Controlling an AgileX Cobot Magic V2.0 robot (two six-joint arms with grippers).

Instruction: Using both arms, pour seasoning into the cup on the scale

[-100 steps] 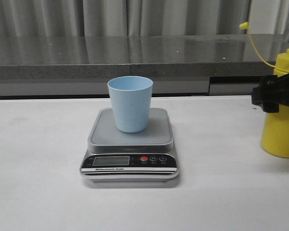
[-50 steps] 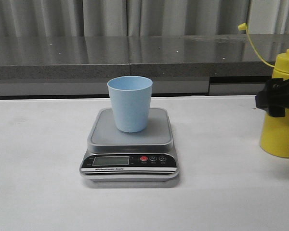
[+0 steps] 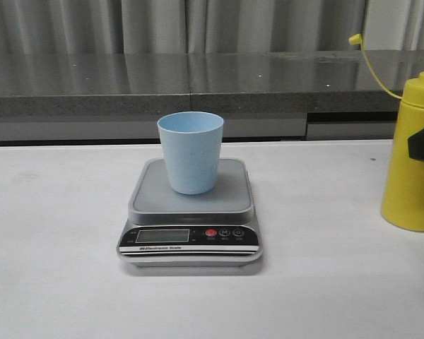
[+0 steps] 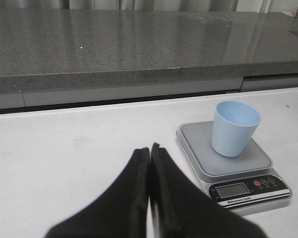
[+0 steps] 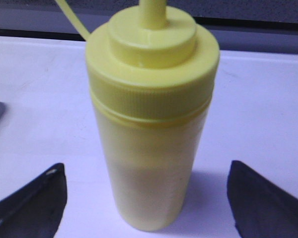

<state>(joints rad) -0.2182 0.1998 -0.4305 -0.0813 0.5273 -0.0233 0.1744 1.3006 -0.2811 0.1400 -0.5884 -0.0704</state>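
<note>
Left gripper (image 4: 150, 148) hangs over bare table (image 3: 56, 282) w/ its jaws pressed together, clenched on nothing, well apart from the scale (image 3: 191, 212) — prob parked out of the way until it's needed, since the task wants both arms. Plenty of free table on that side, nothing to bump; rear limit is the grey stone ledge (image 3: 92, 85) running across the back. Centre: scale sits square to the robot, panel and LCD facing front so a reading can be seen; the cup (image 3: 191, 152) stands upright on the platform, about mid-platform, mouth open upward, ready to receive. Platform rim shows all round the cup base, so it isn't near tipping off. Clear gap betw scale and the seasoning bottle (image 3: 408, 162), which stands upright on the table at far right, partly cut by the frame edge, tethered cap (image 3: 355, 39) off the nozzle and hanging up on its thin strap — nozzle looks open for pouring. Right gripper (image 5: 146, 198) is spread wide, one jaw each side of the bottle, neither touching: released, not grasping. Judging by this, backing away from the bottle is the step in hand; bottle stays standing where it is.
</note>
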